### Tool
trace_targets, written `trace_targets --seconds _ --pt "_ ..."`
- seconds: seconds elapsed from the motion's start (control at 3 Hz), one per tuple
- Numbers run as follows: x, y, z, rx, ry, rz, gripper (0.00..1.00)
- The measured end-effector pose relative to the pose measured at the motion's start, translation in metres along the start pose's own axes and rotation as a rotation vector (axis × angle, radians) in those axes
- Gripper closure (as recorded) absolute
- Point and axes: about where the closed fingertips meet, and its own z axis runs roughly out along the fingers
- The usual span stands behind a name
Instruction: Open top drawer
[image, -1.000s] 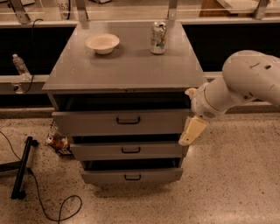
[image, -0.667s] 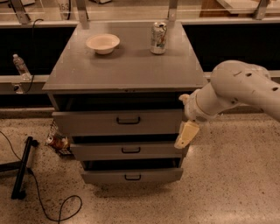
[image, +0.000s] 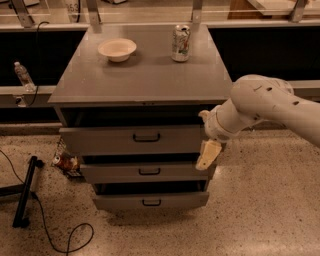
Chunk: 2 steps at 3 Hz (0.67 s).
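The top drawer (image: 100, 141) is the widest grey front of three in a grey metal cabinet, with a small black centre handle (image: 146, 137). It stands slightly pulled out under the cabinet top. My gripper (image: 207, 155) hangs from the white arm (image: 265, 102) at the drawer's right end, right of the handle, its cream finger pointing down over the gap between the top and middle drawers.
A white bowl (image: 117, 49) and a soda can (image: 180, 43) stand on the cabinet top (image: 145, 80). The middle drawer (image: 115, 172) and the bottom drawer (image: 120, 201) are below. A plastic bottle (image: 22, 75), a crushed can (image: 64, 162), and a black stand with cable (image: 25, 192) lie at left.
My arm and gripper have moved left, from beside the cabinet's right edge onto the right end of the drawer fronts. The drawers have not moved.
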Motion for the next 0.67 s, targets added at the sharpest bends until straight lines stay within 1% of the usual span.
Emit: trace_targets --seconds 0.33,0.67 --pt "-0.005 -0.008 0.012 0.0 -0.01 -0.035 0.0" --pt "-0.004 -0.016 0.029 -0.011 -0.008 -0.049 0.0"
